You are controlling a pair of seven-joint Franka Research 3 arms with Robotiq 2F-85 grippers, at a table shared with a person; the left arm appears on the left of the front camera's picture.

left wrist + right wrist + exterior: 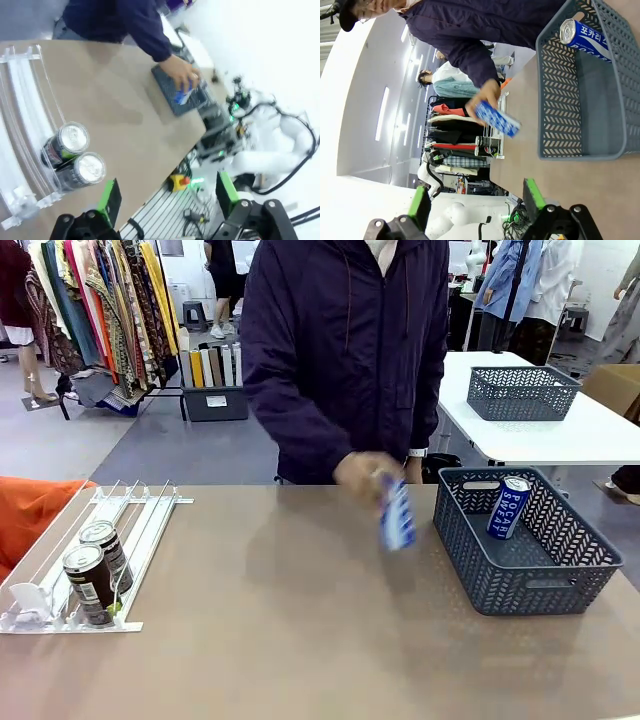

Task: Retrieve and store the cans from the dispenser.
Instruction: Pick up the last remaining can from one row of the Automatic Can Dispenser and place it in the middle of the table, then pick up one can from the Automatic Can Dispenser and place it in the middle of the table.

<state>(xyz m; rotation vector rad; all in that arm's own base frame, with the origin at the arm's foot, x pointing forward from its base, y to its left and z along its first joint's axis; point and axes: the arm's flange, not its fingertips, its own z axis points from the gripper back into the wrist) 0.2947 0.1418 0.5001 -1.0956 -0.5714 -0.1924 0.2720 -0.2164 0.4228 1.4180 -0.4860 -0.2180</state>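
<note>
The left gripper [167,197] hangs with its jaws wide and nothing between them, above the table's [280,640] near left corner. Just below it, two brown cans [74,157] stand upright at the low front end of the dispenser [60,625], one close behind the other against the white stopper. The right gripper [476,200] is likewise spread wide and empty, looking toward the grey basket [530,585] by the table's right edge.

The step in hand looks to be the person's. Their hand [362,472] carries a tilted blue can [398,515] over the far middle of the table, just beside the basket, where a second blue can [508,506] leans in the far corner. Done well, the can clears the near rim and goes down beside the other. Both arms should probably hold back from that path. For the front brown can, the jaws should straddle its body without catching the rails or its neighbour.
</note>
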